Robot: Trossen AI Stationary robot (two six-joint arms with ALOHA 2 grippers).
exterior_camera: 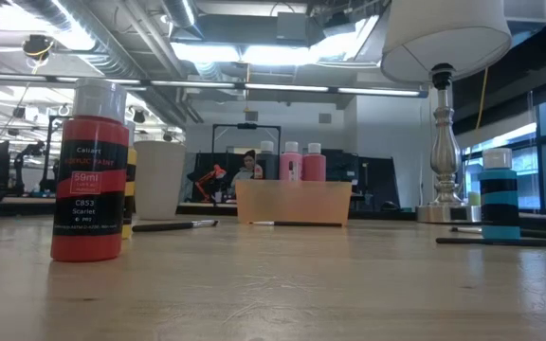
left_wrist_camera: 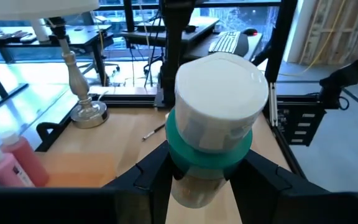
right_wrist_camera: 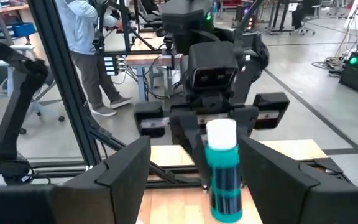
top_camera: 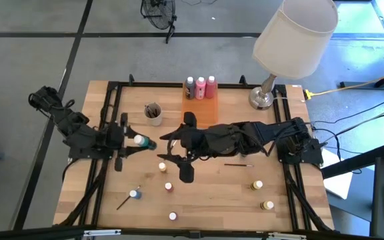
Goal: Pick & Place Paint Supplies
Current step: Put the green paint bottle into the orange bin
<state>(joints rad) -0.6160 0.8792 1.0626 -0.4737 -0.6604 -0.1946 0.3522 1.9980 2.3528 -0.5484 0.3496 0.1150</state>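
While the left pincer [left_wrist_camera: 201,186] gripped a teal pot [left_wrist_camera: 211,134] below its white cap, holding it level above the surface [top_camera: 212,193] near mid-left, the right pincer [right_wrist_camera: 191,186] faced it with its fingers [right_wrist_camera: 126,165] spread just short of the pot's body, not touching. The pot looked small, light and rigid, its smooth plastic sides likely slippery; a firm take around the body under the cap's shoulder seemed the safest hold, well clear of the cap itself. Beyond the two arms, three squeeze bottles [top_camera: 201,87] stood at the back of an orange tray [top_camera: 202,110] at the far edge. Other pots [top_camera: 169,187] lay scattered upright across the near half of the surface, one brush [top_camera: 239,165] beside the right arm and another [top_camera: 123,201] near the front left. A white cup [top_camera: 153,113] and a lamp [top_camera: 292,40] flanked the tray.
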